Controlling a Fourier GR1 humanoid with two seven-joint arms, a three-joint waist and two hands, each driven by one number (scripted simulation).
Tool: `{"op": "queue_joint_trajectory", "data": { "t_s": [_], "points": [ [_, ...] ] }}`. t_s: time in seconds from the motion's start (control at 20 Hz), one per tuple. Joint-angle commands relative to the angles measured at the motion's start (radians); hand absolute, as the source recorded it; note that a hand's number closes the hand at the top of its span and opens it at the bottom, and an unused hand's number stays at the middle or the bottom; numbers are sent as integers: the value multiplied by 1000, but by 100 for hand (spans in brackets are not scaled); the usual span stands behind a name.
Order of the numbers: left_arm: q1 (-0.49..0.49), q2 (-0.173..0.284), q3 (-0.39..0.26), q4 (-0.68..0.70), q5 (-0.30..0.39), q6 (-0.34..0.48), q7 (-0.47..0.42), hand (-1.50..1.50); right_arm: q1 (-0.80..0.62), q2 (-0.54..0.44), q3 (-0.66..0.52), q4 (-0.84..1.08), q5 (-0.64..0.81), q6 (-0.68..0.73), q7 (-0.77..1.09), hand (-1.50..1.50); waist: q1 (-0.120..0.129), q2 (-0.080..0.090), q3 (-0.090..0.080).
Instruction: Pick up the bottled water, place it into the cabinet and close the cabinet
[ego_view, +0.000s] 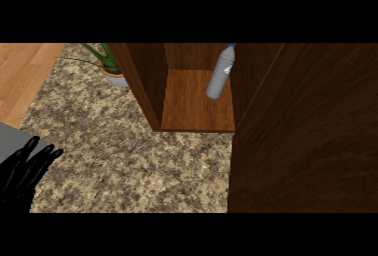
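Note:
The water bottle (219, 73), clear with a pale cap, stands inside the dark wooden cabinet (145, 80) on its lighter shelf floor, close to the right inner wall. The cabinet door (303, 135) is a broad dark panel filling the right side of the view, swung clear of the opening. My left hand (26, 170) rests at the lower left edge, fingers straight and pointing up, far from the cabinet and holding nothing. My right hand does not show anywhere; the door covers that side.
A potted plant (111, 67) with green leaves stands on the speckled rug (125, 160) just left of the cabinet. Light wood flooring (22, 75) lies past the rug's left edge.

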Motion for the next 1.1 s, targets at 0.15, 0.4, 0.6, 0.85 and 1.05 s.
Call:
{"op": "queue_joint_trajectory", "data": {
  "t_s": [0.15,0.4,0.6,0.85,1.05],
  "points": [
    [77,63,79,-28,63,-65,-3,-150,-82,-33,71,-286,157,-61,119,150,19,-8,-4],
    [122,90,119,-6,105,-112,-1,-150,-188,-52,153,-260,164,-86,169,150,25,-12,-10],
    [153,110,149,-11,122,-142,-9,-150,-259,-62,215,-240,173,-125,219,150,21,-19,-11],
    [193,131,180,-2,128,-180,-25,-150,-367,-19,322,-195,177,-241,275,150,35,-15,-11],
    [232,151,213,9,143,-227,-41,-150,-453,0,395,-167,189,-323,333,150,46,-22,-12]
  ]
}}
